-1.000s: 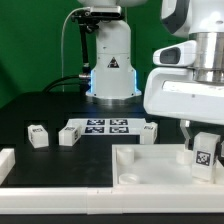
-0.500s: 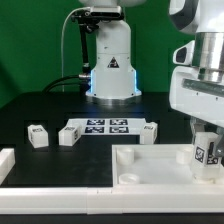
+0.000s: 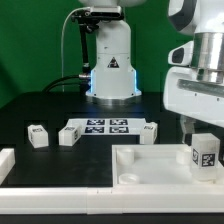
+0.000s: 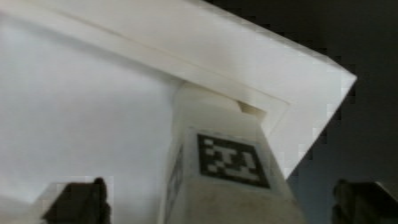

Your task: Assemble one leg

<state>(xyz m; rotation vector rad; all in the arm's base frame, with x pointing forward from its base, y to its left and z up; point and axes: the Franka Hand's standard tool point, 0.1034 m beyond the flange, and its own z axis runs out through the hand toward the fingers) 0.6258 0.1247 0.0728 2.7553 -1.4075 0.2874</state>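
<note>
The white two-finger gripper (image 3: pixel 204 133) hangs over the near corner of the big white square plastic tray (image 3: pixel 140 160) on the black worktop (image 3: pixel 50 108). Right under the gripper stands the leg (image 3: pixel 205 153) - a small white plastic block - upright in that corner of the tray. Its front has a black-and-white square tag; the pattern is little squares, not letters.

In the wrist view the leg (image 4: pixel 222 150) rises between the two dark fingertips (image 4: pixel 75 200). The gripper (image 4: pixel 221 202) is spread wide, with a gap showing on each side of the leg, so it is not squeezing it. Behind the leg are the tray's raised rim and flat white floor (image 4: pixel 80 110).

Well away from the gripper, toward the exterior view's left, lies the thin flat white marker board (image 3: pixel 105 126) with two rows of black square tags. The nearest small white tagged block (image 3: pixel 150 131) sits just at the board's end on the gripper's side. A second block (image 3: pixel 68 133) sits at the other end, and a third block (image 3: pixel 38 135) lies farther off still.

Behind the board stands the arm's white base (image 3: pixel 112 45) - it has a dark triangle sign (image 3: pixel 112 66), too small to read.
</note>
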